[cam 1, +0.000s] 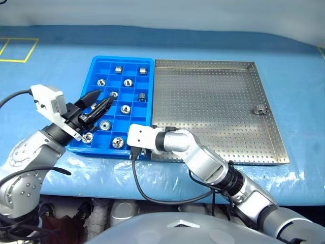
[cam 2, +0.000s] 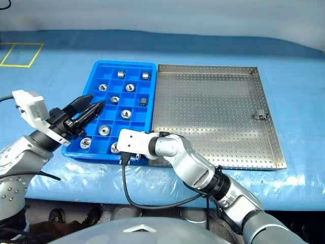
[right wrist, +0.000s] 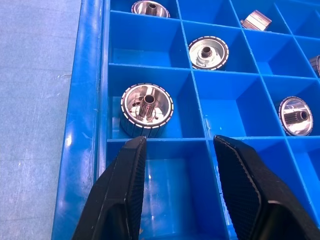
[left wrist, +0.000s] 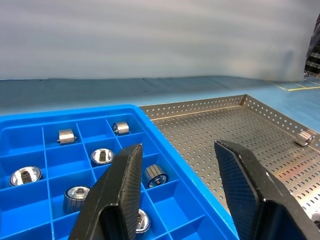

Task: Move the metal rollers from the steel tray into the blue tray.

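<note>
metal rollers (cam 1: pixel 125 108) in blue tray (cam 1: pixel 96 67), one roller (cam 1: pixel 259 109) in steel tray (cam 1: pixel 213 101)

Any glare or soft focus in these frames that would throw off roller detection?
Right wrist view: bright highlights on the metal rollers and sheen on the blue tray wall; the near jaws look soft. Left wrist view: soft jaws, and the lone roller in the steel tray is slightly blurred. Head views: even light, faint sheen on the steel.
</note>
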Robot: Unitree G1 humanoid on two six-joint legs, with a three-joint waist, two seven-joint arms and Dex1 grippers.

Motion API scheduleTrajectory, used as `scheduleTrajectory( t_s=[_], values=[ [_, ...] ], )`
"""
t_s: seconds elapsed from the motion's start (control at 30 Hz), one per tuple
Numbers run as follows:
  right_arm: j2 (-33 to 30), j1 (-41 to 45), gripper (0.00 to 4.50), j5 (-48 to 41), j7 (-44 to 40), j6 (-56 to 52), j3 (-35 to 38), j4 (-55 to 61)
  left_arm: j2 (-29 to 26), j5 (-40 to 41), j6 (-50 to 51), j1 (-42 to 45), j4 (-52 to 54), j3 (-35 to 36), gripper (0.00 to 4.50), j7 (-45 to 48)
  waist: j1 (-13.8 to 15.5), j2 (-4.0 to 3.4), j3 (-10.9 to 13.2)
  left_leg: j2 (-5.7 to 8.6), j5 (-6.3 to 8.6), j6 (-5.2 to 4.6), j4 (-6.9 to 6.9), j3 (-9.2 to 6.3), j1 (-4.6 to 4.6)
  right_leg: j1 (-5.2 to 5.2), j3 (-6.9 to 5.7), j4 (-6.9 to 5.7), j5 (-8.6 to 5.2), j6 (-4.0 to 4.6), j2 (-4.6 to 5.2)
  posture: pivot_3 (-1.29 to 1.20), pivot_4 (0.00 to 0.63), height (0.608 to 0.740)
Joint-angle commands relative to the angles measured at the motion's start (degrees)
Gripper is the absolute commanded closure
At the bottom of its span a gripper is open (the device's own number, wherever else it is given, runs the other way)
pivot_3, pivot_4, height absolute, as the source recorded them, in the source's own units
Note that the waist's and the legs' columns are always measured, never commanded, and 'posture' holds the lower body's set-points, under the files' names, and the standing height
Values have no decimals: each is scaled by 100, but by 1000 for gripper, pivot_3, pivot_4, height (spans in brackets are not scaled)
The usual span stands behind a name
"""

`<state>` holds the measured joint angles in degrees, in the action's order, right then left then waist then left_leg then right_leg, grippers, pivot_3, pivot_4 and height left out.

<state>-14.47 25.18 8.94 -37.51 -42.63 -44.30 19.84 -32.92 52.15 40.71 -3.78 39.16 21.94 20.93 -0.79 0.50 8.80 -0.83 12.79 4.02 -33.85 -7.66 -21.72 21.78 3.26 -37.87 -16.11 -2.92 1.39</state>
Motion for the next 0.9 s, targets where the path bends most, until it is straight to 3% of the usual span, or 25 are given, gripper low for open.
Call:
scheduleTrajectory(
  t_s=[0.03,0.7,0.83,0.9],
  values=[
    [-38,-281,2244,-131,-291,-242,-494,-130,-84,29,-70,92,37,64,2007,-20,0,0,-1,0,0,0,0,0,0,0,0,0,0,0,0,99,150,740],
    [-195,-399,2244,-148,-134,-378,-49,21,-78,-145,-142,389,-173,-213,2007,78,10,-4,-22,11,5,-8,-19,-2,2,-15,-2,0,0,-1,8,62,150,740],
    [639,-472,2244,-568,500,-613,1178,260,24,-284,-198,447,-201,-477,2007,103,-1,-3,-21,11,5,-8,-21,-6,2,-16,-4,-4,0,0,7,48,150,740],
    [730,-386,2244,-595,689,-826,1629,492,83,-331,-221,508,-210,-626,2007,143,-17,-5,-18,10,4,-7,-28,-7,2,-14,-4,-14,0,-1,5,37,150,740]
  ],
)
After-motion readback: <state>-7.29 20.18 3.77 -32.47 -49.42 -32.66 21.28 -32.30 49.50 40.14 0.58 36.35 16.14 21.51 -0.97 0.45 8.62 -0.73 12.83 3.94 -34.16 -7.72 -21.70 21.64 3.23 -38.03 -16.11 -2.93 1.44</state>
